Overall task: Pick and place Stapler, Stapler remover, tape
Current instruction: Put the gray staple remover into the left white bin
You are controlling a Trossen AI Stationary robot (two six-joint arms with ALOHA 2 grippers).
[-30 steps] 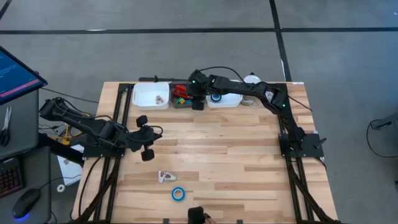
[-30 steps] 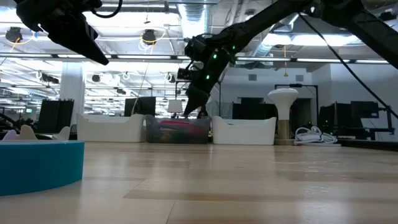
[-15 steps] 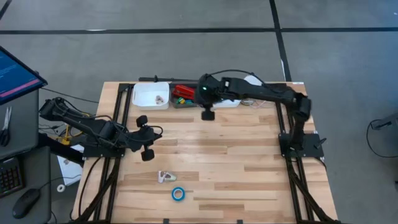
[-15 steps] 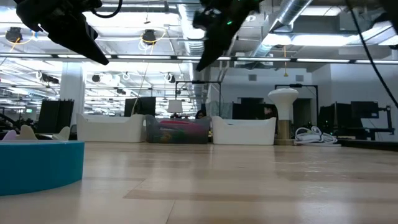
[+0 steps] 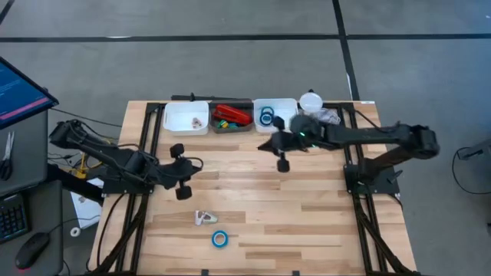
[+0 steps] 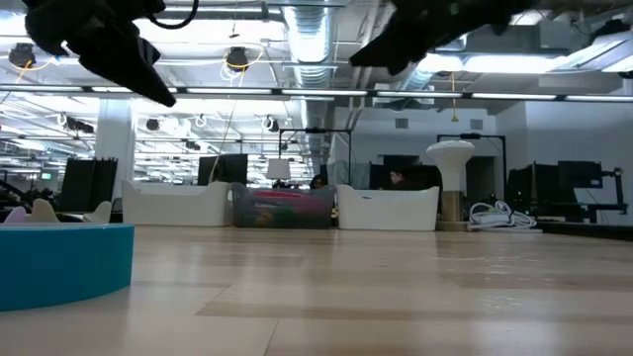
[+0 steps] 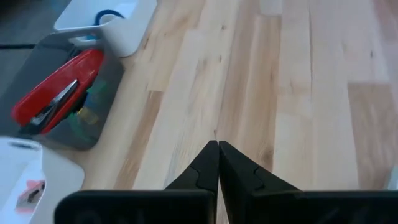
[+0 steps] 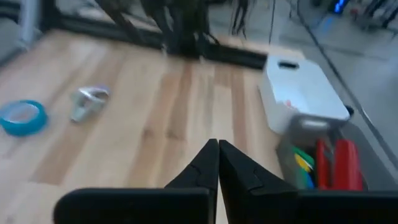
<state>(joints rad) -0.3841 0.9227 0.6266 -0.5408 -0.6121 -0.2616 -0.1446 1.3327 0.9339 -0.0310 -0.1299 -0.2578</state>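
Note:
The red stapler (image 5: 232,115) lies in the grey bin (image 5: 219,126) at the table's far edge, also visible in the left wrist view (image 7: 59,93). Two blue tape rolls (image 5: 266,117) sit in the white bin to its right. A third tape roll (image 5: 220,238) lies flat on the table near the near edge, with the pale metal stapler remover (image 5: 205,218) just beyond it. My right gripper (image 5: 281,157) hangs shut and empty above the table, in front of the bins. My left gripper (image 5: 188,165) waits shut over the table's left part.
A second white bin (image 5: 186,117) with a small item stands left of the grey bin. A white lamp-like object (image 5: 311,101) and cables sit at the far right corner. Bare wood spans the table's middle. In the low view the near tape roll (image 6: 59,262) fills the left foreground.
My right gripper has risen from the grey bin at the far edge and swung toward the table's right and near side, high above the wood. The stapler has stayed in the bin. The left arm has kept still.

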